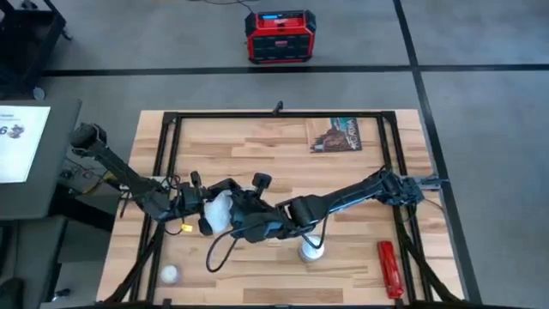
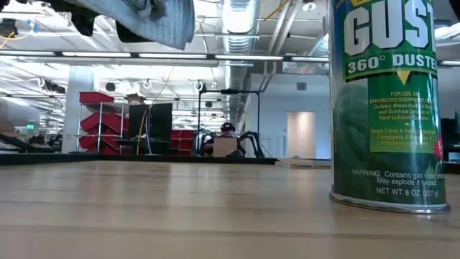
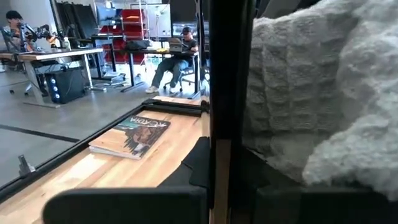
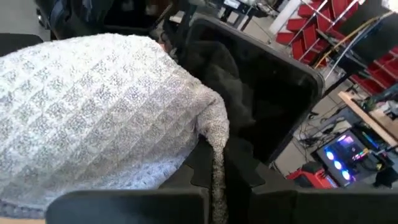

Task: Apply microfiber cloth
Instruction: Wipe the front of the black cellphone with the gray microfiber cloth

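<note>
Overhead, both arms meet low over the middle-left of the wooden table [image 1: 360, 172]. The left gripper [image 1: 199, 212] comes in from the left, the right gripper [image 1: 244, 219] from the right, and the pale microfiber cloth [image 1: 220, 210] is bunched between them, off the table surface. Dark booklet [image 1: 335, 135] lies near the far edge, well apart from the grippers. A green duster can [image 1: 312, 249] stands just beside the right arm's forearm, a red tool [image 1: 388, 268] lies toward the near right corner, a small white ball [image 1: 170, 274] near the near left corner. A red and black box [image 1: 277, 36] sits on the floor beyond the table.

Low view: cloth [image 2: 162, 25] hangs at the top left, clear of the tabletop, duster can [image 2: 388, 101] upright close on the right. A person sits far back in the room.

Left wrist view: a black phone [image 3: 227, 81] stands on edge, held upright in the left fingers; cloth [image 3: 317, 93] presses against its far side. Booklet [image 3: 132, 135] flat on the wood beyond.

Right wrist view: right fingers pinch a fold of the cloth [image 4: 93, 118], which drapes over the phone's dark screen [image 4: 261, 93]
</note>
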{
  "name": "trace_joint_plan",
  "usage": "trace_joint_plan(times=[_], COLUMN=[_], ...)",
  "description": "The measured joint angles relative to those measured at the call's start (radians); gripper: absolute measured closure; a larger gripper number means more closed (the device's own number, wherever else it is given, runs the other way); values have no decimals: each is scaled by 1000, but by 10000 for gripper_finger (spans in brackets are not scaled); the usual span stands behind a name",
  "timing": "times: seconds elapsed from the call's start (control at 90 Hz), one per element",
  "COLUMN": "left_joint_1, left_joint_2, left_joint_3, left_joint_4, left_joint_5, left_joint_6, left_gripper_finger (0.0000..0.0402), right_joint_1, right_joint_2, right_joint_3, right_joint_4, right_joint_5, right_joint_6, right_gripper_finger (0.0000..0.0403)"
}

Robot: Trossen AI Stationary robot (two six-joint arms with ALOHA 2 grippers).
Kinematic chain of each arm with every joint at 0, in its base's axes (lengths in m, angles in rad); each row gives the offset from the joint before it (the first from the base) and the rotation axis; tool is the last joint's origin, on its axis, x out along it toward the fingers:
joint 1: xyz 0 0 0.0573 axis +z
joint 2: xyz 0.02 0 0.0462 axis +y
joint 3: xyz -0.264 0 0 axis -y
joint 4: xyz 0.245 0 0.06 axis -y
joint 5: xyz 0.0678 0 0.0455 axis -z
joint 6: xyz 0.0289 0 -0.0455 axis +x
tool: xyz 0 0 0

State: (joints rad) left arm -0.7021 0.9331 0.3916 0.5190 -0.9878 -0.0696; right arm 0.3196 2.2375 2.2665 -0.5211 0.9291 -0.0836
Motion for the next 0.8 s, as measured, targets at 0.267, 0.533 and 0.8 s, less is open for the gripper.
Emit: trace_joint_plan(times=[0.267, 0.533, 0.8], left_joint_1=[0, 0, -4], left_joint_2=[0, 2, 2], left_joint_3=[1, 0, -2], left_joint_4=[-10, -40, -90], left_joint_5=[6, 15, 24], left_joint_6=[-3, -8, -31], left_gripper_finger=[399, 399, 399], right_joint_1=[-4, 9, 31], right_joint_2=[2, 2, -2], right_joint_3=[45, 46, -67], right_joint_4=[27, -36, -368], right_joint_5=[0, 12, 157], right_joint_6=[-63, 11, 338], right_gripper_finger=[403, 403, 403])
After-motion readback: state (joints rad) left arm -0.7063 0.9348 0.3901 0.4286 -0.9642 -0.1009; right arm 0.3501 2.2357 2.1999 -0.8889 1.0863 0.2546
